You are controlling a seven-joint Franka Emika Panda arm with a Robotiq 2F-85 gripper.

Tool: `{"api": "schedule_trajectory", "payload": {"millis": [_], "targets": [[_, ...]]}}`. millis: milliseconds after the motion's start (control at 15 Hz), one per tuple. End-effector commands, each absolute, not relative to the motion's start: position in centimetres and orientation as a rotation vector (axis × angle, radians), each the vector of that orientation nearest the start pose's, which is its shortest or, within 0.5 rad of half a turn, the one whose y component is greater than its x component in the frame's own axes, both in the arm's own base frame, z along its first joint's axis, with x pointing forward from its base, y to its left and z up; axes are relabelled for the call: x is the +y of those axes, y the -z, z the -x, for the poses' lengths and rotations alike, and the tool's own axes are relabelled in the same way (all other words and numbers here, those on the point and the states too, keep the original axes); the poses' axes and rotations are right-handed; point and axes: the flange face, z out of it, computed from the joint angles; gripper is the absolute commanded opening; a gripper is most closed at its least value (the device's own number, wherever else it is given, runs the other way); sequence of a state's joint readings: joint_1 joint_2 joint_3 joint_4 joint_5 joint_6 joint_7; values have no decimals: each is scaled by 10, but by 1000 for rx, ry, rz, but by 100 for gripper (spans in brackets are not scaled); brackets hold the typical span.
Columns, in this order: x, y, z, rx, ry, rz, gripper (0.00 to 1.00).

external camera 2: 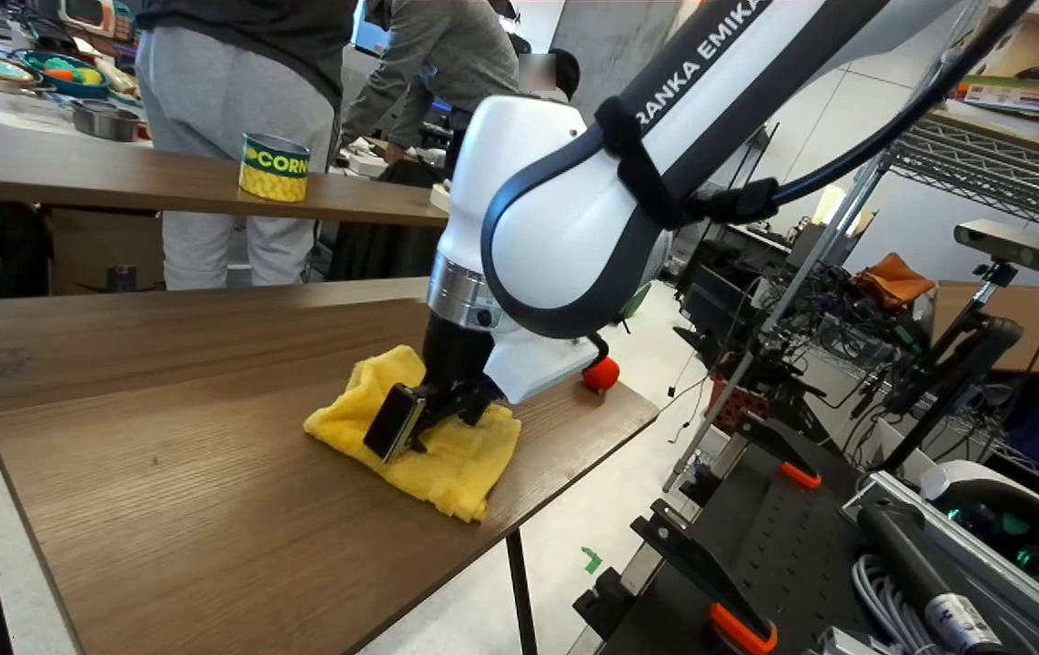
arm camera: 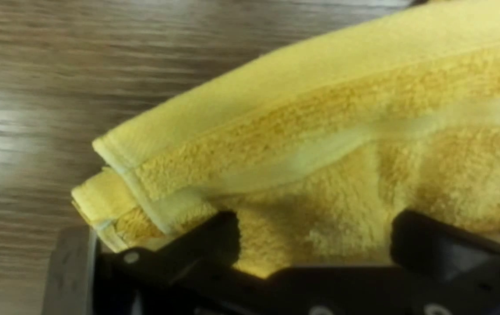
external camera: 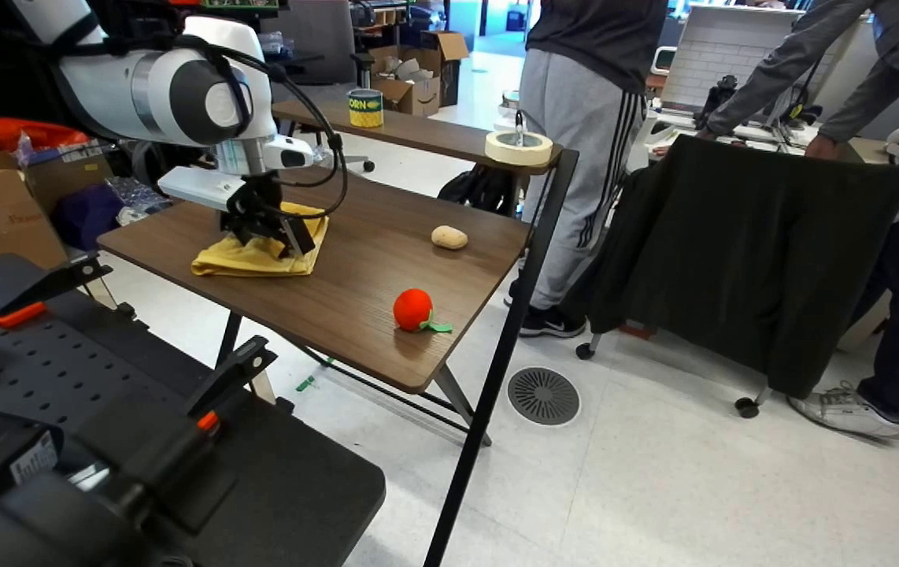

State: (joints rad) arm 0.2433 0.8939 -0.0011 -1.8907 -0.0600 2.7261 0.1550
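Note:
A folded yellow towel (arm camera: 320, 109) lies on the brown wooden table (external camera 2: 174, 491), its stitched corner and hem plain in the wrist view. My gripper (arm camera: 315, 236) is right down at it, jaws spread wide, with bunched towel cloth in the gap. One dark finger (arm camera: 221, 236) stands near the folded corner, the opposite one farther in over the cloth. In both exterior views the gripper points down into the towel (external camera: 217, 264), and its fingertips seem to touch the fabric. Whether they press on the tabletop is hidden.
On the same table are a potato-like item (external camera: 449, 237) and a red ball with a green leaf (external camera: 413, 309). A raised shelf along the back bears a corn can (external camera 2: 275, 167) and a tape roll (external camera: 519, 147). A black cart (external camera: 284, 480) with clamps stands alongside. People stand behind the shelf.

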Motion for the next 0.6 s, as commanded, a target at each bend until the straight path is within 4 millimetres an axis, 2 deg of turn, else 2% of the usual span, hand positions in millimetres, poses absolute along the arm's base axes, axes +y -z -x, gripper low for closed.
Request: {"api": "schedule_trajectory", "payload": {"millis": [0,333,533], "targets": [[195,-12,-546,-471,-114,3106,100],[269,-23,-510,-776,-104,3027,100],[292,-27,-494,-882,-96,2976,100]]}}
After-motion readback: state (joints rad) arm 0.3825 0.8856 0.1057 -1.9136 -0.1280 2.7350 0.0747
